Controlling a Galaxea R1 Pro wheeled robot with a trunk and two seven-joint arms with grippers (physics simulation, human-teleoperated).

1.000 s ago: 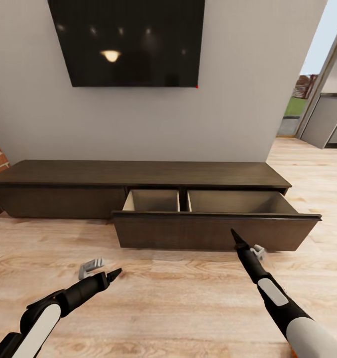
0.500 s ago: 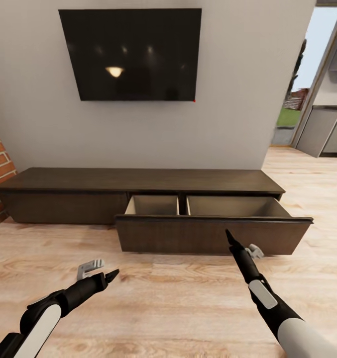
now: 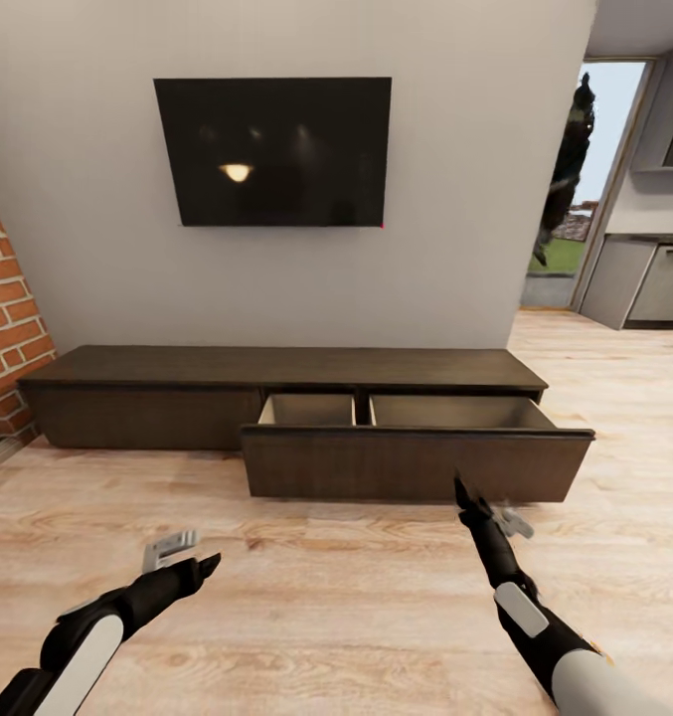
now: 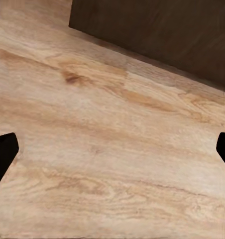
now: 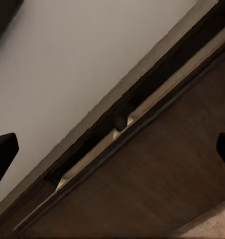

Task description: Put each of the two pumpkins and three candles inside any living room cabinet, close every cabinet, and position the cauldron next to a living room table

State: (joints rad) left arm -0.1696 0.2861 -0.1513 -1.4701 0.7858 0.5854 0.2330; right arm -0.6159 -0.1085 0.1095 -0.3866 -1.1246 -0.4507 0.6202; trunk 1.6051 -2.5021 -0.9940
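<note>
The long dark brown cabinet (image 3: 276,366) stands against the grey wall. Its wide right drawer (image 3: 416,465) is pulled out, and the two pale wood compartments hold nothing that I can see. My left gripper (image 3: 189,557) is open and hovers over bare floor, short of the cabinet's left half. My right gripper (image 3: 487,507) is open too, just in front of the drawer front and apart from it. The right wrist view looks up along the drawer front (image 5: 157,184) to the wall. An orange edge of one pumpkin shows behind my right forearm; the other pumpkin, candles, cauldron and table are out of view.
A black TV (image 3: 276,149) hangs on the wall above the cabinet. Red brick of the fireplace (image 3: 8,328) borders the left. A doorway (image 3: 575,189) opens at the right beside grey kitchen units (image 3: 644,283). Light wood plank floor (image 3: 336,597) spreads in front.
The whole picture has shifted: the camera has backed off and tilted up, so the cabinet looks smaller and more wall shows. Both arms keep about the same pose, grippers open.
</note>
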